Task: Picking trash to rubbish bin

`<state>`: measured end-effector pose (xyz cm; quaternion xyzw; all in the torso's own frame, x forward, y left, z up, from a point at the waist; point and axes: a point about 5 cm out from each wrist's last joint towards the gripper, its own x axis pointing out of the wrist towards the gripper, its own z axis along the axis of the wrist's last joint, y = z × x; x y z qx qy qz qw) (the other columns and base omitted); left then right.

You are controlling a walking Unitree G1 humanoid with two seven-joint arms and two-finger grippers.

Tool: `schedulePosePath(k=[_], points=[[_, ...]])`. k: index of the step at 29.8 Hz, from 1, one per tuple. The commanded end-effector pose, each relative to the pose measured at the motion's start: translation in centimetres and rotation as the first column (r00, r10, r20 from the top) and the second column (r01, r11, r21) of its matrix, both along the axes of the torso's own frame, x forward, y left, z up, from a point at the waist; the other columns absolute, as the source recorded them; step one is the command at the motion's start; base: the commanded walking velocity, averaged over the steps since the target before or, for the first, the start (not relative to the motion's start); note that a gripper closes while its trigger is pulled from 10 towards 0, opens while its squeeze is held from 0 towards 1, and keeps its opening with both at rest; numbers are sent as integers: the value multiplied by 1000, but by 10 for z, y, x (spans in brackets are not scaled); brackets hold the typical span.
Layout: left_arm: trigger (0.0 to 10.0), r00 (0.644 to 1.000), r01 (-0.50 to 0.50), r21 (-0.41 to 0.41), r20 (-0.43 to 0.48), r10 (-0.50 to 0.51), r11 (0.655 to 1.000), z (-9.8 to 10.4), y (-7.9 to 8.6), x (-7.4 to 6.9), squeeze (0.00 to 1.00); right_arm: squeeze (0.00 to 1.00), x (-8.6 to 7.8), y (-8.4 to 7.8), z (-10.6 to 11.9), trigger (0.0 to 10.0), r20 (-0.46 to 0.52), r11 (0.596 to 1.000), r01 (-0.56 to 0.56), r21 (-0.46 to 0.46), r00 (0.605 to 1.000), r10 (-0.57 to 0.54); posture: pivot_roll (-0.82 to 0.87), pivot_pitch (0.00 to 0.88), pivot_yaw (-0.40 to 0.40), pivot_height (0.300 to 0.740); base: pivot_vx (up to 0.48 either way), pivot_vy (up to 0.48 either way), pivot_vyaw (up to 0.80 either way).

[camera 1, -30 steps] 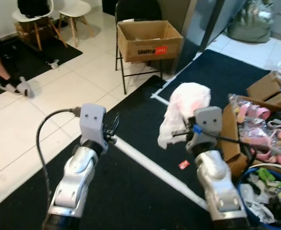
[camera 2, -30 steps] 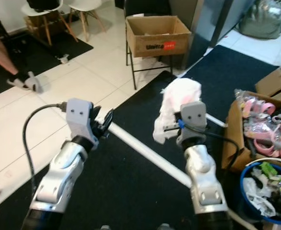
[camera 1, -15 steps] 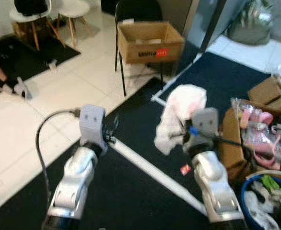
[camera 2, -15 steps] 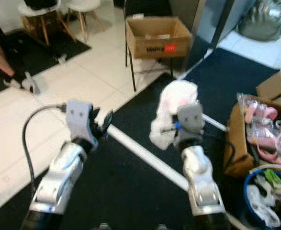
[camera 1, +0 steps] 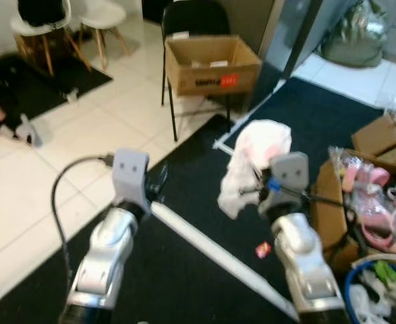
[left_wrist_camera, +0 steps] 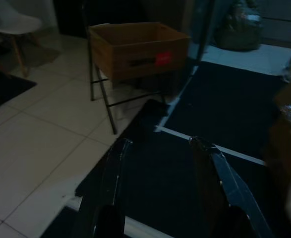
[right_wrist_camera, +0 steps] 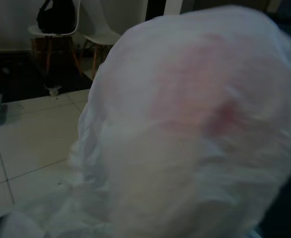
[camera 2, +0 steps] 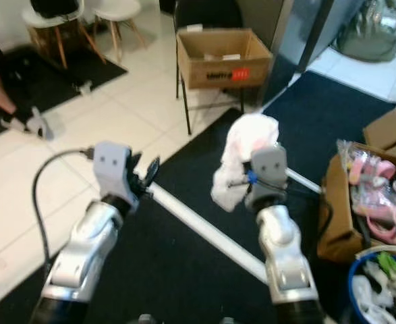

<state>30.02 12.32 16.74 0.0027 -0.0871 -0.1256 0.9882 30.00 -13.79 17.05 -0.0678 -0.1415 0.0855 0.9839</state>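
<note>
From the head views, the right gripper (camera 1: 255,191) is clenched on a crumpled white plastic bag (camera 1: 255,162) with a pinkish blotch, held up in the air above the dark carpet (camera 1: 184,270). The blue rubbish bin (camera 1: 376,290), already holding scraps, stands at the near right edge, close beside the right forearm. Just past it sits an open cardboard carton (camera 1: 332,202) of pink packets. A white strip (camera 1: 211,253) runs diagonally across the carpet between the two arms, and a small red scrap (camera 1: 262,250) lies near it. The carpet's edge meets pale floor tiles (camera 1: 63,169) on the left, where open room stretches toward white chairs (camera 2: 110,10). A brown box (camera 1: 212,62) rests on a black folding chair (camera 1: 191,17) ahead. A person's foot (camera 1: 12,125) shows at the far left. In the left wrist view, the left gripper (left_wrist_camera: 160,146) hangs released, its two black fingers (left_wrist_camera: 116,168) spread with nothing between them, aimed over the carpet corner toward the box. In the right wrist view the bag presses up close to the lens, with tiles and chairs behind it.
</note>
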Motion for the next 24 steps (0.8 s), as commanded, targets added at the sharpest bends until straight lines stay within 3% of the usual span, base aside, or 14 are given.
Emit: schedulePosePath(k=[1, 15, 24], points=[[10000, 1000, 5, 10, -10, -5, 1000, -4, -1, -3, 0, 0, -1, -5, -2, 10000, -16, 1000, 9, 1, 1000, -9, -9, 148, -14, 740, 304, 0, 0], [10000, 1000, 5, 12, -12, -5, 1000, -4, -1, -2, 0, 0, 0, -4, -3, 10000, -22, 1000, 5, -4, 1000, -5, -12, 151, -13, 740, 305, 0, 0], [10000, 1000, 6, 14, -11, -5, 1000, -4, -2, -2, 0, 0, 0, -5, -4, 10000, -27, 1000, 7, -11, 1000, -7, -11, 153, -14, 740, 302, 0, -331]])
